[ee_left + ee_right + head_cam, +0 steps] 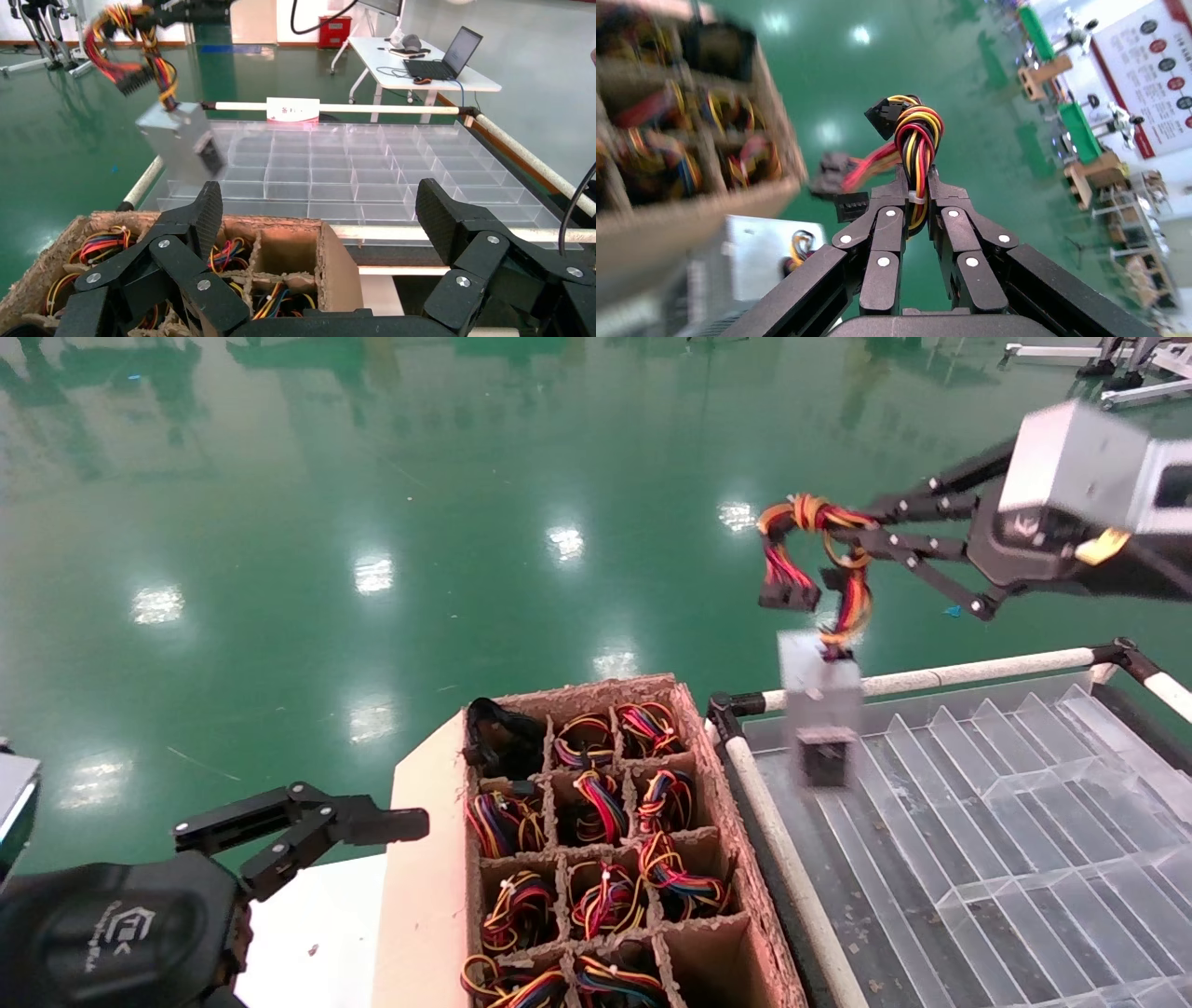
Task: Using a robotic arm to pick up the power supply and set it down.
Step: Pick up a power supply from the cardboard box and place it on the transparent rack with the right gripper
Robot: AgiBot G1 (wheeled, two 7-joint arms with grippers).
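My right gripper [875, 531] is held high at the right, shut on the looped red, yellow, orange and black wires [819, 551] of the power supply. The grey metal box [819, 705] dangles below from those wires, tilted, in the air over the far left corner of the clear divided tray [1024, 784]. In the right wrist view the gripper [916, 182] pinches the wire bundle [918, 133], with the box [765, 249] below. The left wrist view shows the hanging box [179, 137]. My left gripper [391, 823] [320, 210] stands open and empty beside the cardboard tray.
A brown cardboard grid tray [428, 859] [337, 267] holds several more wire-topped units, with some cells empty. White rails [968, 668] edge the clear tray [365, 161]. Green floor lies beyond. A table with a laptop [450, 56] stands far off.
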